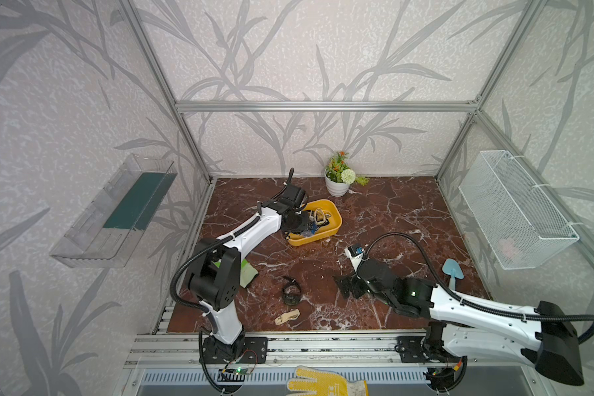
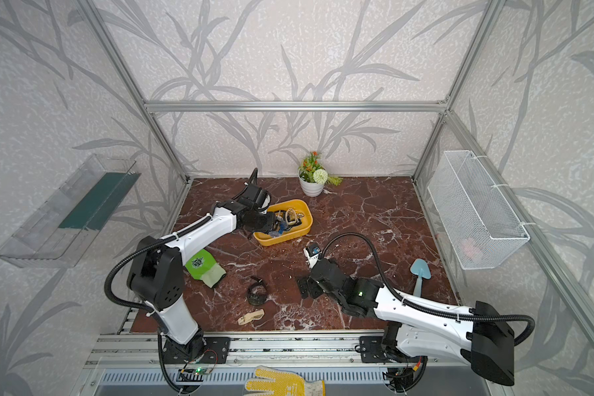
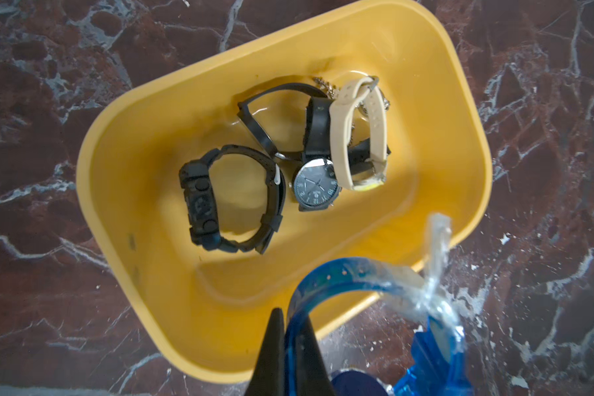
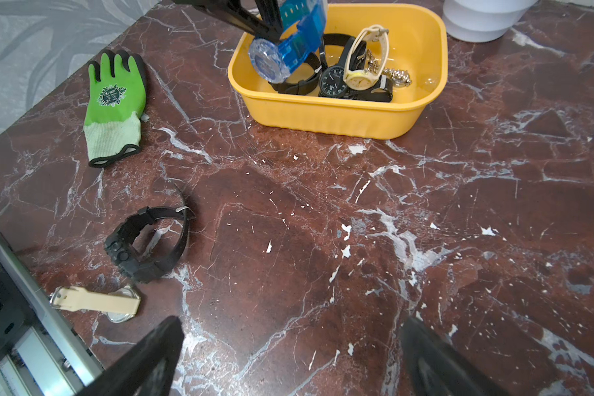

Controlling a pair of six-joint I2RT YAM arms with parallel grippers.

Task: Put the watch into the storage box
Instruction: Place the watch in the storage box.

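We pinch the blue watch [image 3: 340, 274] by its strap in the left jaws, seemingly above the rim of the storage box [image 3: 127, 205]. Released here, it would drop into the box. Our right jaws gape empty.

Six sure watches: one blue watch [image 3: 340, 276] held up; a black watch [image 4: 148, 247] and a beige watch [image 4: 96, 301] on the tabletop [image 4: 323, 240]; in the single box [image 3: 117, 212] a digital watch [image 3: 199, 202], a dark-faced watch [image 3: 314, 185] and a cream watch [image 3: 340, 137]. A silver chain [image 4: 396, 75] and black straps [image 3: 256, 128] there cannot be sorted. Two gloves: green glove [image 4: 114, 99], yellow glove [image 1: 323, 382]. One each of flowerpot [image 1: 336, 187], trowel [image 1: 453, 269], wire basket [image 1: 515, 212], clear tray [image 1: 93, 236].
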